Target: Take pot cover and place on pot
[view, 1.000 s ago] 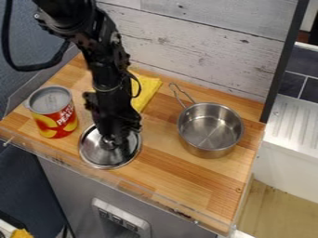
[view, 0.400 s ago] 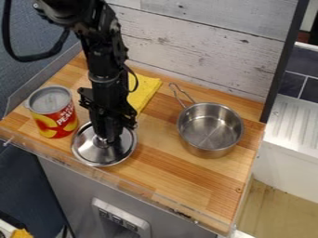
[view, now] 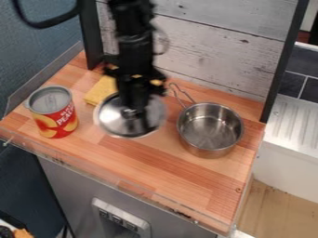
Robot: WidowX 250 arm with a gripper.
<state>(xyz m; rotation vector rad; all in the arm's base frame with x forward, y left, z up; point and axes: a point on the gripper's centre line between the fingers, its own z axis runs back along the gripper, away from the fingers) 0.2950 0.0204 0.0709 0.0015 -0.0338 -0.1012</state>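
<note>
My black gripper (view: 135, 108) hangs left of the pot, shut on the knob of the silver pot cover. The round metal cover (view: 112, 120) hangs beneath it, raised above the wooden counter, with its right part behind the gripper. To the right stands the steel pot (view: 210, 126), uncovered and upright, its wire handle pointing up and left.
A red and yellow can (view: 57, 117) stands at the counter's left side. The yellow cloth (view: 99, 90) lies behind the cover. A white plank wall (view: 211, 42) borders the counter (view: 180, 174) at the back.
The gripper has moved up and to the right, and the cover has lifted off the counter with it. Pot and can have stayed where they were.
</note>
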